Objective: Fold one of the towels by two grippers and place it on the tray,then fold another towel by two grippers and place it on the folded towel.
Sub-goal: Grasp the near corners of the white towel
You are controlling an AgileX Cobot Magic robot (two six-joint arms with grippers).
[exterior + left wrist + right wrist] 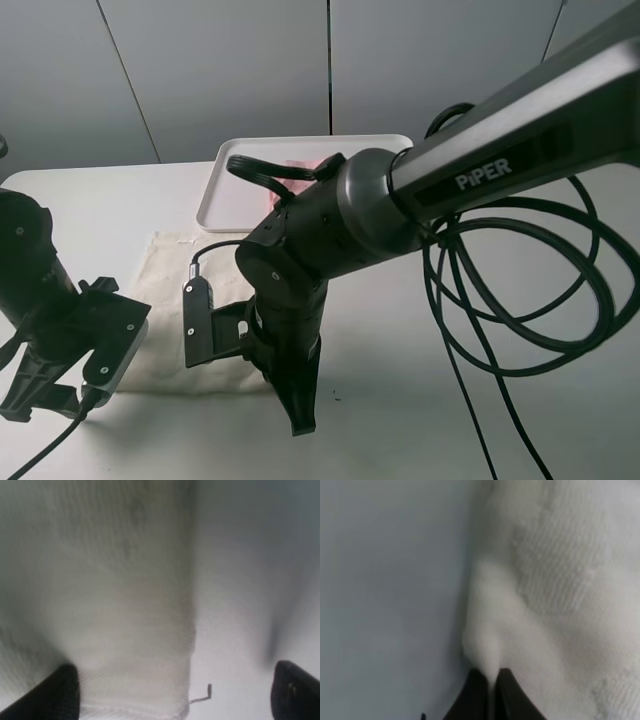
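Where the table (100,210) fills the high view, the items stand as follows.

- Cream towel (175,290): flat on the table, left of centre, partly hidden behind the right arm.
- Right gripper (490,695): clenched, with a raised pinch of the cream towel's edge caught between its tips.
- Left gripper (177,700): spread wide, one finger (60,695) over the towel's corner, the other over bare table.
- Tray (235,195): upper centre, beyond the cream towel.
- Pink towel (303,164): on the tray, mostly hidden.
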